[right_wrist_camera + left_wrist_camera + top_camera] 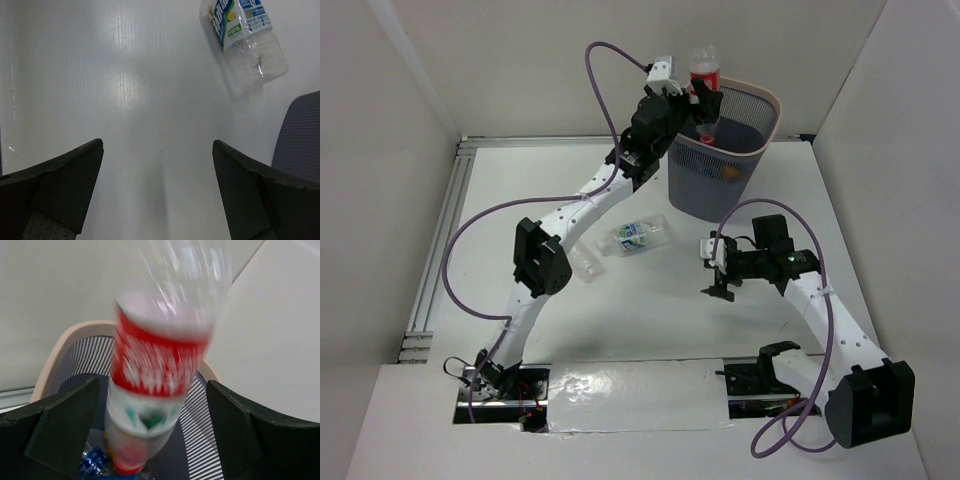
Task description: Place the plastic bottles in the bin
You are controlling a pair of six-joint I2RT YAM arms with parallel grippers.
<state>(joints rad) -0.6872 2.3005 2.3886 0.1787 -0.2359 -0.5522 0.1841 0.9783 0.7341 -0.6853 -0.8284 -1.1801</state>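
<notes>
Standing upright over bin (760, 110): red-labelled bottle (704, 75).

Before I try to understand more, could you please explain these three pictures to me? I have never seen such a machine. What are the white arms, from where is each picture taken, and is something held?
The machine is two white robot arms fixed at the near edge of a table. The wide picture comes from a camera above and behind them. The other two come from small cameras on each wrist, so the dark shapes at the bottom are that arm's own fingers.

The left gripper is over the bin, a dark mesh basket with a pale rim. Its fingers are open, and a red-labelled bottle, blurred, sits between them without being gripped; it appears to be dropping in. Something blue already lies inside.

The right gripper is open and holds nothing. On the table lie a green-and-white labelled bottle and a clear bottle.
</notes>
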